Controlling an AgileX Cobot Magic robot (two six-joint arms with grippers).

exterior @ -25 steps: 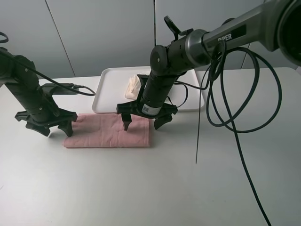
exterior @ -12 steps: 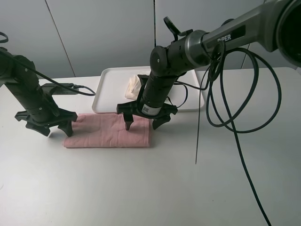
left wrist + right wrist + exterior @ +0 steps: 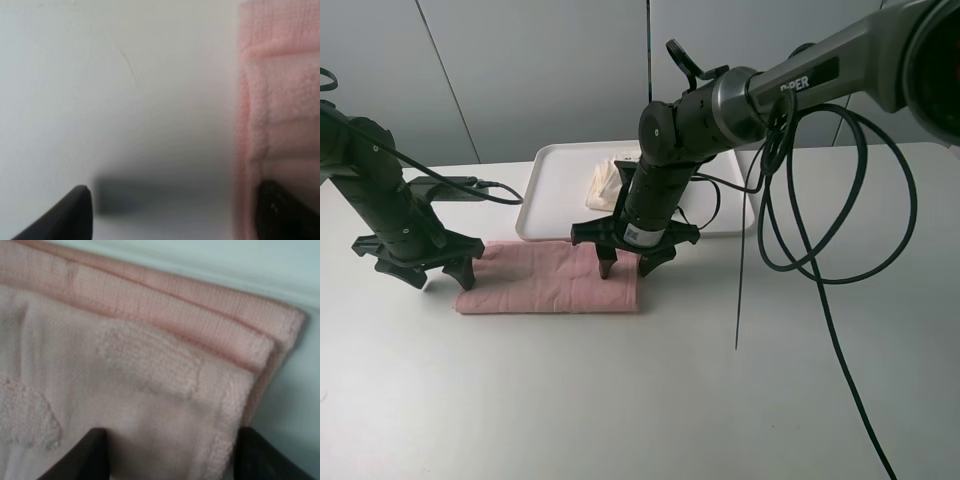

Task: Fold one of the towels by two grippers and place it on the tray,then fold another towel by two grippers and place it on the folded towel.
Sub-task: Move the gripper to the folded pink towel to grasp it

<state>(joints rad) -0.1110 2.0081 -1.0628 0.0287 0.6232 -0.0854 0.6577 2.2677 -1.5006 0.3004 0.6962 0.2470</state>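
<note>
The pale pink towel [image 3: 550,280] lies folded in a long strip on the table in front of the tray [image 3: 545,195]. The cream towel [image 3: 603,182] sits folded on the tray. My left gripper [image 3: 438,277] is low at the strip's left end and open. In the left wrist view the left gripper [image 3: 180,210] has one finger over the pink towel [image 3: 280,100] and the other over bare table. My right gripper [image 3: 626,266] presses down on the strip's right end. Its jaws [image 3: 175,455] stand apart, astride the pink towel's [image 3: 150,365] layered edge.
Thick black cables [image 3: 800,200] loop from the right arm over the table's right side, and a thin one [image 3: 740,300] hangs straight down. A cable [image 3: 480,185] runs from the left arm toward the tray. The white table [image 3: 620,400] reaches to the front edge.
The right gripper's fingers have drawn closer together on the pink towel's right end. The left arm and both towels have not moved.
</note>
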